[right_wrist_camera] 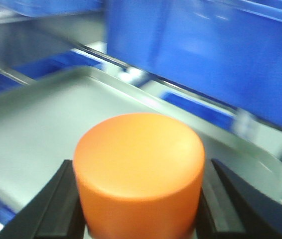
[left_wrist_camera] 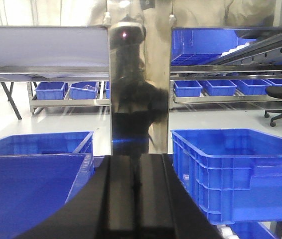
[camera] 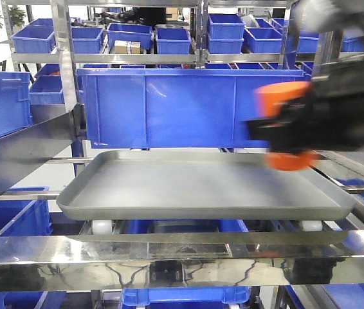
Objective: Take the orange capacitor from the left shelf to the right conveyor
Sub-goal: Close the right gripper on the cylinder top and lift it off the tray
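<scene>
The orange capacitor hangs blurred at the right of the front view, over the right end of the grey tray of the left shelf. My right gripper is shut on it. In the right wrist view the capacitor fills the space between the black fingers of the right gripper, with the tray below. My left gripper is shut on nothing, its fingers pressed together, facing a shiny steel post. The right conveyor is out of view.
A large blue bin sits just behind and above the tray, also blurred in the right wrist view. Blue bins flank the steel post on both sides of the left gripper. More racks of blue bins stand behind.
</scene>
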